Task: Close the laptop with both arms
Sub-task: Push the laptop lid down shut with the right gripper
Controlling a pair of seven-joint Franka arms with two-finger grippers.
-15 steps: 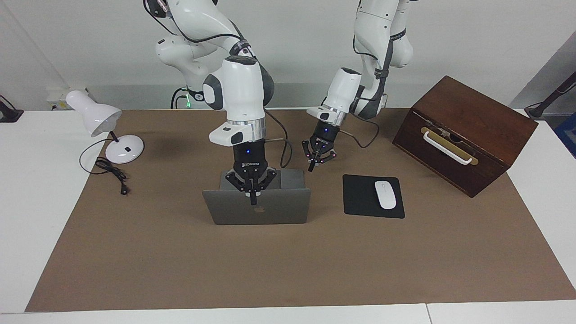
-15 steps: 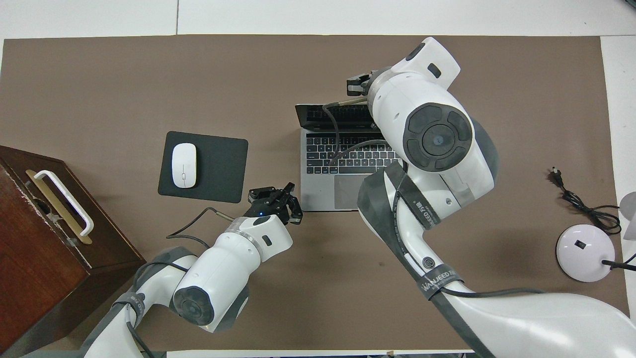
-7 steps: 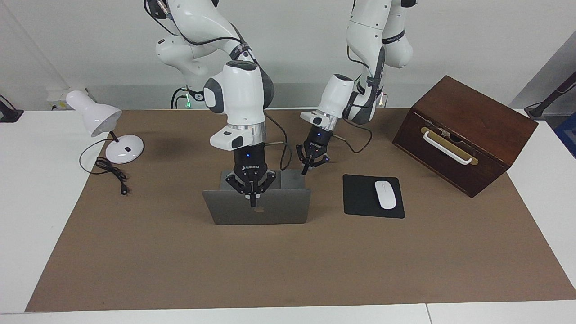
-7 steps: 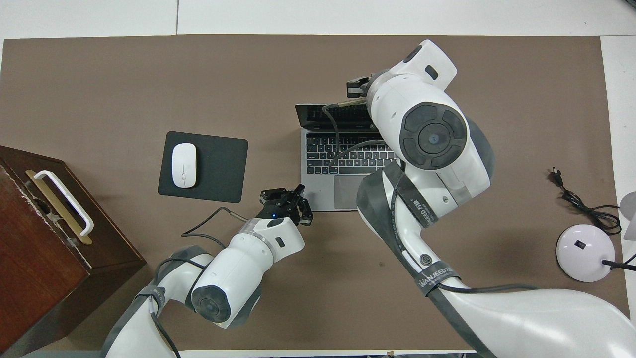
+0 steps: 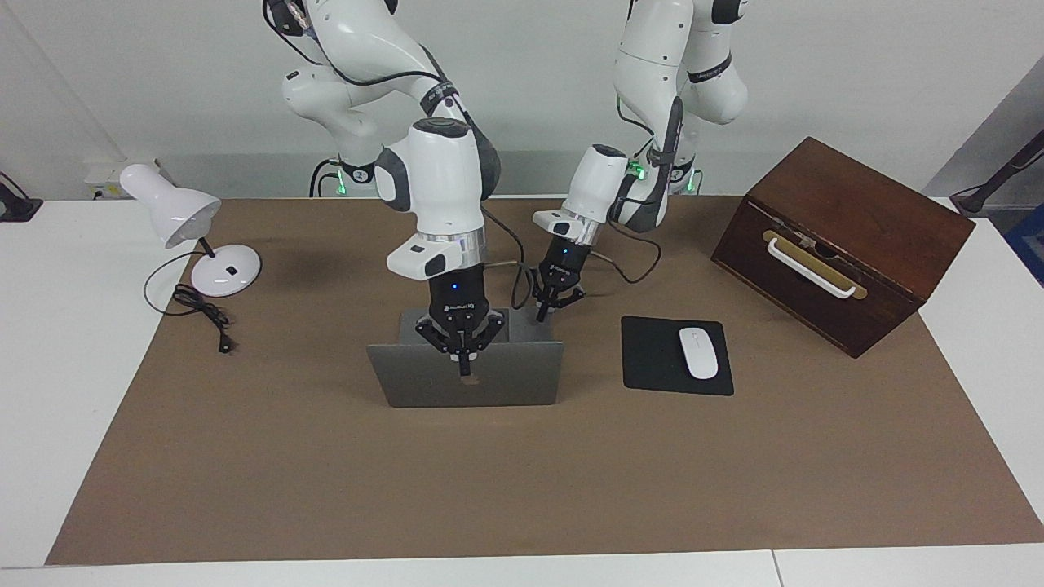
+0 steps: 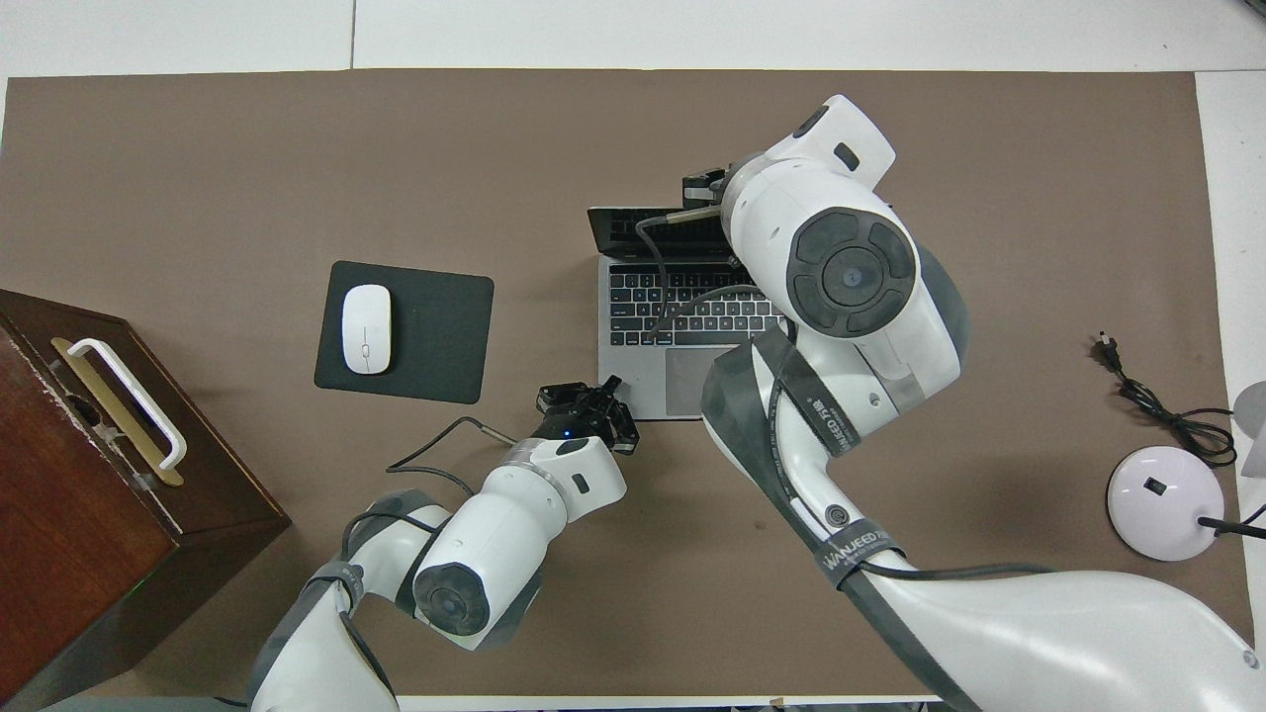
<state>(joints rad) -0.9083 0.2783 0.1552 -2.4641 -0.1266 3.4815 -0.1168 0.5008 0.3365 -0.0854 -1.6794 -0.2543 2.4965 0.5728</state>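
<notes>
Left pincer, pressed together, neared laptop beside mouse pad; right pincer likewise.

The right arm wears a black strap printed "WANJEED"; other markings cannot be read.

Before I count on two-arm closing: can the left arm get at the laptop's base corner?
Probably yes. The left gripper hangs just over the laptop base's corner nearest it, nothing between; the right gripper is at the lid's middle.

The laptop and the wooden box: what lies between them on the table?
In the facing view, a black mouse pad carrying a white mouse lies between laptop and wooden box.
</notes>
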